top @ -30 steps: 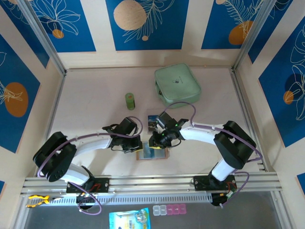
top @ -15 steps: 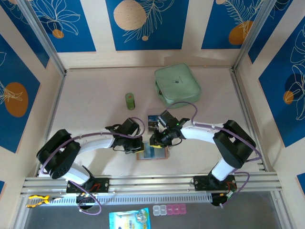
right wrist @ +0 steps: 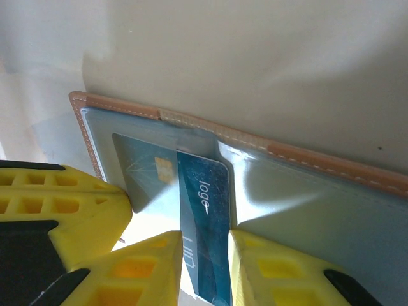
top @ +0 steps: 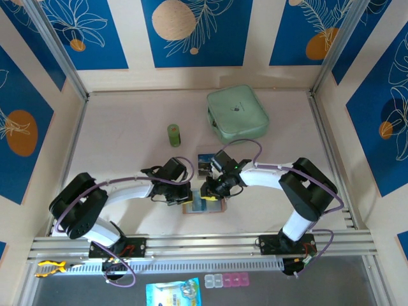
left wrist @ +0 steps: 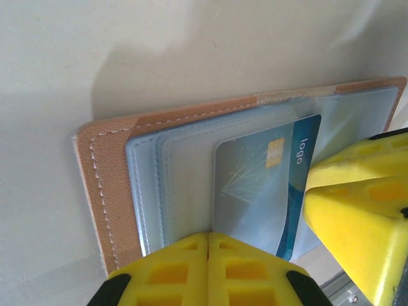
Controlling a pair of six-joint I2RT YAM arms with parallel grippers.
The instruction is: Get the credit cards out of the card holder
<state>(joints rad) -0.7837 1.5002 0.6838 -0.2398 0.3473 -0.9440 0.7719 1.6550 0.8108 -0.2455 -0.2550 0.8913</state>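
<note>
The card holder lies open on the table between both arms, tan edge around grey-blue pockets. A blue credit card with a gold chip sticks partly out of a pocket. My left gripper is shut, its tips pressed on the pocket at the card's edge. My right gripper stands open, one finger over the card and the other at its edge, the dark strip showing in the gap. Another blue credit card lies on the table behind the grippers.
A mint-green zip case sits at the back right and a small green cylinder stands at the back middle. The right gripper's yellow finger crowds the right of the left wrist view.
The left arm has reached a little further right onto the wallet. The right gripper has edged down over the card and its jaws have parted slightly.
</note>
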